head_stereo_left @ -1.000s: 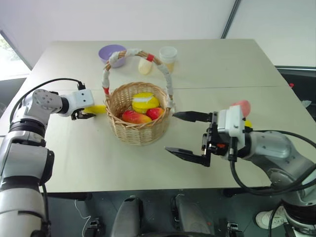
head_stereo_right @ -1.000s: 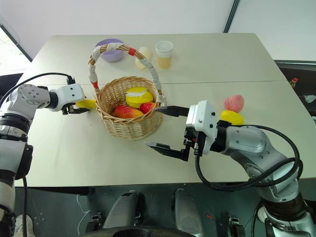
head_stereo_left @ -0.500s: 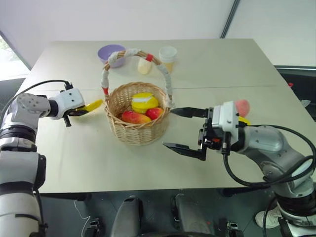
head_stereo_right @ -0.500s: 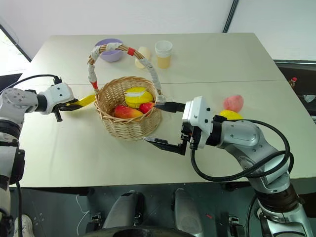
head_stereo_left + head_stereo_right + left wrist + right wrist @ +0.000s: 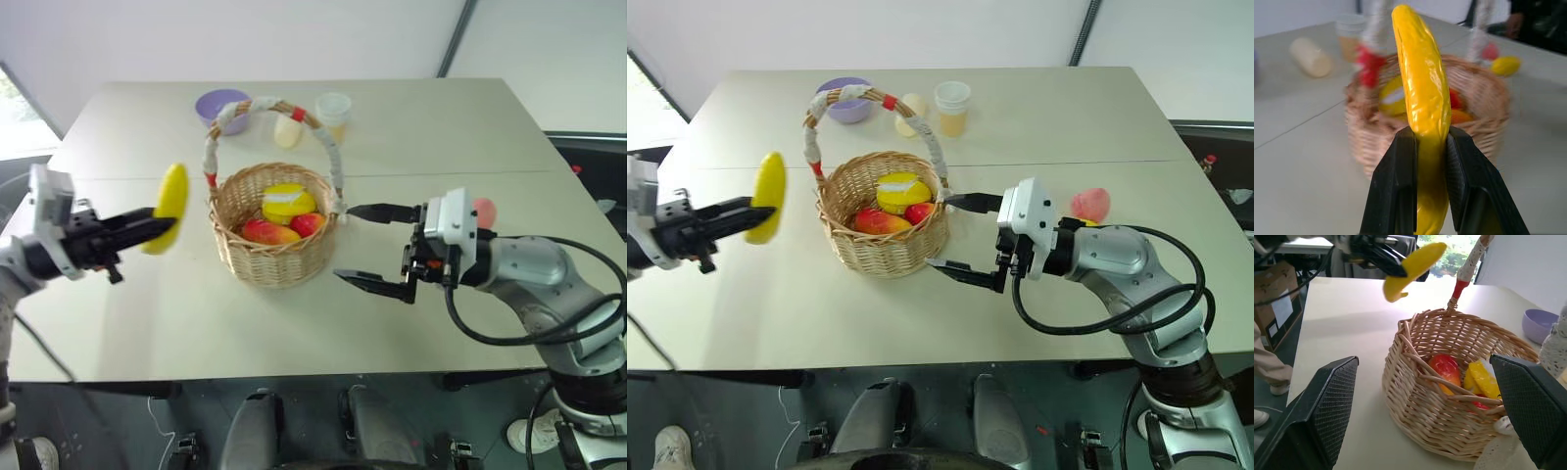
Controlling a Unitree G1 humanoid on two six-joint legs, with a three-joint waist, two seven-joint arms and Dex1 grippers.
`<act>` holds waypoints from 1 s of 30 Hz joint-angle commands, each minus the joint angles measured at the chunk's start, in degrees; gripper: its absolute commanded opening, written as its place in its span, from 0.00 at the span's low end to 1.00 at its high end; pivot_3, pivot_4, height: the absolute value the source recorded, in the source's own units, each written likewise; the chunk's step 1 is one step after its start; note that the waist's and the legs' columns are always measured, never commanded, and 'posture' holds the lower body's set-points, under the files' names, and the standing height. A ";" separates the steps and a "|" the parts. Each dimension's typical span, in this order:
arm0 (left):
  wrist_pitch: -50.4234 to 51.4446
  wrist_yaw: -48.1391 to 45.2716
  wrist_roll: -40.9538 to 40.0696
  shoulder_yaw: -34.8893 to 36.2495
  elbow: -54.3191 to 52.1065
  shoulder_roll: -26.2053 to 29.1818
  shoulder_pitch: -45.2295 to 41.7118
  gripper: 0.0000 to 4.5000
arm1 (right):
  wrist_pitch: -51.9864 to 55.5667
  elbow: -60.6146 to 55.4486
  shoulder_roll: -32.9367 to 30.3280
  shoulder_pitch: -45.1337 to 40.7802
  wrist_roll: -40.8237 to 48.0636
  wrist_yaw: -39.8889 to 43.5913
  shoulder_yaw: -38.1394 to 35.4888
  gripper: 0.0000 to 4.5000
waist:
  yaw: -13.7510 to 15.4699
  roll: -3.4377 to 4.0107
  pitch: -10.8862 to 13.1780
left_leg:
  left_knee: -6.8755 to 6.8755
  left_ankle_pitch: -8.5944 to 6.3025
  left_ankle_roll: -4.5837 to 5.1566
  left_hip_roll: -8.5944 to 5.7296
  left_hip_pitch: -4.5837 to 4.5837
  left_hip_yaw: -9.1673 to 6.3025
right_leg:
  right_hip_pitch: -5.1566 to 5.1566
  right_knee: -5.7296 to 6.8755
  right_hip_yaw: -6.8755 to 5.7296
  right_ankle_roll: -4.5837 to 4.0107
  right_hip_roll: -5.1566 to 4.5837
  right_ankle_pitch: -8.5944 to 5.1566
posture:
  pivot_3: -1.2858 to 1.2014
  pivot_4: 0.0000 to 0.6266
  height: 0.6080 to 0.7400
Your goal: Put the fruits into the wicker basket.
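I have the left gripper (image 5: 162,223) clenched on the banana (image 5: 168,207), its two black fingers (image 5: 1396,186) pinching the lower half so the fruit stands upright in the air off the bench (image 5: 441,127), just to the left of the wicker basket (image 5: 274,257). The right gripper (image 5: 370,247) sits on the basket's other side with its fingers spread wide and grasping nothing, the upper one level with the rim by the foot of the handle (image 5: 257,106), the lower one beside the basket wall. In the basket I see red and yellow fruits (image 5: 282,217). The pink peach (image 5: 1090,205) lies on the bench well right of the basket, behind my right arm. Beyond the basket stand a purple bowl (image 5: 219,104) and a cup (image 5: 334,111).
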 commanded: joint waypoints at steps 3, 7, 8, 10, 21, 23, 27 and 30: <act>4.29 15.65 -5.40 -8.85 -15.24 -6.73 -11.09 0.07 | -1.61 0.96 -0.62 -2.25 -0.57 1.18 -1.85 1.00 | 0.26 -0.01 -0.03 | 0.03 0.01 -0.01 -0.12 0.03 0.06 | 0.08 0.00 -0.04 0.01 -0.11 0.01 | 0.52 0.24 1.00; 0.17 16.64 6.18 -20.89 -12.61 -7.54 -17.88 0.07 | -1.14 0.29 -0.07 -2.34 -0.71 0.27 -1.66 1.00 | -0.35 0.00 -0.03 | 0.02 0.00 0.02 -0.30 0.01 0.08 | 0.08 -0.02 -0.02 0.03 0.23 0.01 | 0.52 0.24 1.00; -1.25 16.13 8.44 -22.71 -11.63 -7.41 -18.63 0.07 | -1.07 0.15 0.02 -2.33 -0.75 0.03 -1.64 1.00 | -0.64 0.00 -0.02 | 0.02 0.00 0.02 -0.28 0.02 0.14 | 0.04 -0.04 0.05 0.03 0.34 0.01 | 0.52 0.24 1.00; -4.39 14.91 12.74 -26.71 -7.46 -8.36 -21.45 0.07 | -0.92 -0.34 0.06 -1.98 -0.76 -0.56 -1.80 1.00 | -0.77 0.03 -0.01 | -0.01 0.00 0.03 -0.19 0.03 0.20 | -0.05 -0.03 0.16 0.02 0.49 0.00 | 0.52 0.24 1.00; -13.20 7.56 20.50 -30.50 2.61 -9.67 -25.07 0.60 | 0.92 -1.39 -1.64 2.93 -1.51 -5.47 -6.01 1.00 | -0.15 0.03 -0.01 | -0.02 0.00 0.03 -0.14 -0.04 0.19 | -0.07 -0.04 0.14 0.00 0.52 -0.02 | 0.52 0.24 1.00; -12.14 6.92 18.53 -28.85 1.90 -9.70 -24.56 0.81 | 1.71 -0.43 -2.31 5.37 -1.03 -6.27 -8.87 1.00 | -0.08 0.02 -0.01 | -0.02 0.00 0.03 -0.15 -0.04 0.19 | -0.06 -0.04 0.13 0.00 0.49 -0.02 | 0.52 0.24 1.00; -7.25 4.57 10.46 -24.42 -3.08 -8.91 -21.17 0.92 | 0.66 5.47 -4.82 13.55 -4.37 -6.86 -16.10 1.00 | -0.19 0.02 -0.01 | -0.02 -0.01 0.05 -0.15 -0.05 0.19 | -0.05 -0.07 0.14 0.01 0.48 -0.02 | 0.52 0.24 1.00; -3.61 3.93 6.32 -24.55 -8.39 -8.79 -17.80 0.92 | -2.20 12.14 -5.67 18.63 -8.89 -8.34 -19.66 1.00 | -0.22 0.02 -0.01 | -0.02 -0.02 0.06 -0.14 -0.03 0.21 | -0.03 -0.06 0.16 0.01 0.47 -0.02 | 0.52 0.24 1.00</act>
